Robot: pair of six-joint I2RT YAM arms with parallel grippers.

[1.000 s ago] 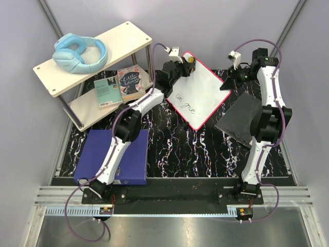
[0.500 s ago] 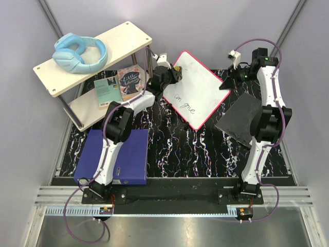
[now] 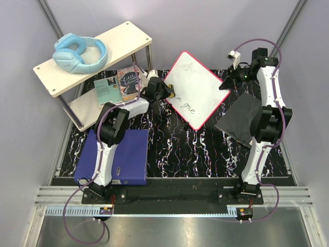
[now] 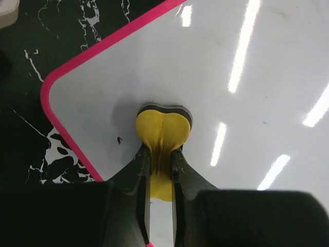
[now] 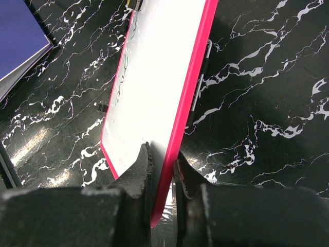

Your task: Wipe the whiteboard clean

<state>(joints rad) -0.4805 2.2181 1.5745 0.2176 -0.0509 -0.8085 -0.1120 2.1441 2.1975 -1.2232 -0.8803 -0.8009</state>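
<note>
The whiteboard [image 3: 198,87] has a red-pink frame and stands tilted on its lower left edge at the back middle of the table. Dark handwriting [image 3: 186,106] runs across its lower left part. My left gripper [image 3: 168,92] is at the board's left corner. In the left wrist view it [image 4: 161,159] is shut on a yellow eraser [image 4: 163,127], which presses flat on the white board [image 4: 247,62]. My right gripper [image 3: 229,82] is shut on the board's right corner. In the right wrist view its jaws [image 5: 162,170] clamp the pink edge [image 5: 187,103].
A dark grey pad [image 3: 239,121] lies at the right under the right arm. A blue-purple binder [image 3: 115,157] lies at the front left. A two-level shelf [image 3: 123,38] at the back left carries light blue headphones [image 3: 79,53] and books [image 3: 119,85].
My left gripper has slid the eraser from the board's top corner down along its upper left edge to the left corner. The right gripper and the board have not moved.
</note>
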